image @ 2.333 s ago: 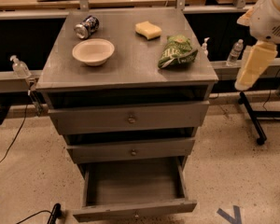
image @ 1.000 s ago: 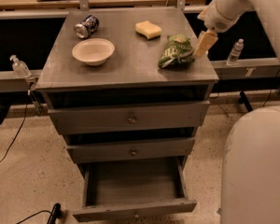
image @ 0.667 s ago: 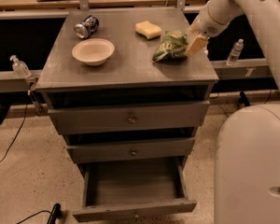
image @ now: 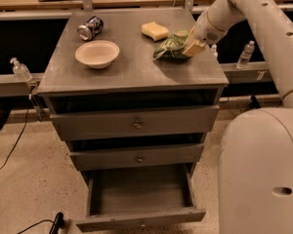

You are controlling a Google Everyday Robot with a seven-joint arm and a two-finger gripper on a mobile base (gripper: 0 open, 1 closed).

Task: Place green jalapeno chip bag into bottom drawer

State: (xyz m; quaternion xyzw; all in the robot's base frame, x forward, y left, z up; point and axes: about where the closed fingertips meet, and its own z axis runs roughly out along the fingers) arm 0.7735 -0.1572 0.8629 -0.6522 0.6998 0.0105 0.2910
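A grey metal cabinet with three drawers stands in the middle of the camera view. The green chip bag lies crumpled on the top of the cabinet, in the back right part, near the right edge. Just behind it, to the left, lies a yellow sponge; the two are close, but I cannot tell if they touch.

The gripper is at the right end of the bag, low over the cabinet top, and it touches the bag there. From this angle it is not possible to tell whether the gripper is open, closed or holding the bag. The white arm comes down to it from the upper right corner. The big white body of the robot fills the lower right part of the view.

A pale bowl stands on the left half of the cabinet top. A drink can lies on its side behind the bowl, near the back left corner, well apart from the bag.

The bottom drawer is pulled out, and its shallow tray looks dark inside. The top drawer and the middle drawer above it are closed.

A clear bottle stands on a low ledge to the right of the cabinet, behind the arm. A pump bottle stands on the ledge to the left.
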